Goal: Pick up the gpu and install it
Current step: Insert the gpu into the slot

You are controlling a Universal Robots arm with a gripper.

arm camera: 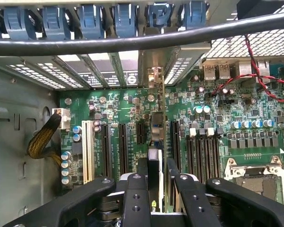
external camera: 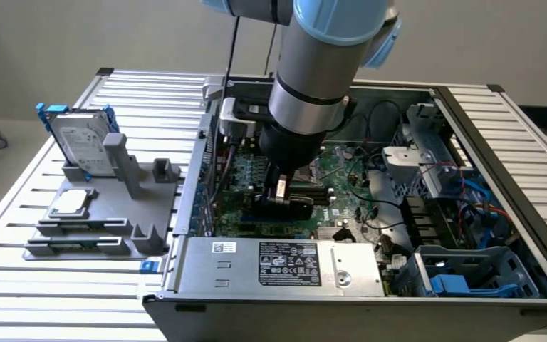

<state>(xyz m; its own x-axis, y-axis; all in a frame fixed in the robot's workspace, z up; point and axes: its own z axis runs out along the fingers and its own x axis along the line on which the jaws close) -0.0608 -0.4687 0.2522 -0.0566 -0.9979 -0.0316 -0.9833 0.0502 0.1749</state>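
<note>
Inside the open computer case [external camera: 464, 128], my gripper [external camera: 286, 199] hangs low over the green motherboard [external camera: 254, 171]. In the wrist view the gpu [arm camera: 155, 135] is seen edge-on, upright between the black fingers [arm camera: 143, 175]. My gripper [arm camera: 157, 182] is shut on it. The card's silver end bracket [arm camera: 154, 78] reaches the rear slot openings, and its lower edge stands over the row of black expansion slots [arm camera: 123, 146]. Whether it is seated in a slot I cannot tell.
A grey fixture [external camera: 112, 214] left of the case holds a silver hard drive in a blue frame [external camera: 79, 142]. The power supply [external camera: 283, 263] lies along the case's near side in the exterior view. A thick black cable [arm camera: 132, 43] crosses above the blue slot clips [arm camera: 90, 21]. The CPU socket [arm camera: 253, 177] is beside the slots.
</note>
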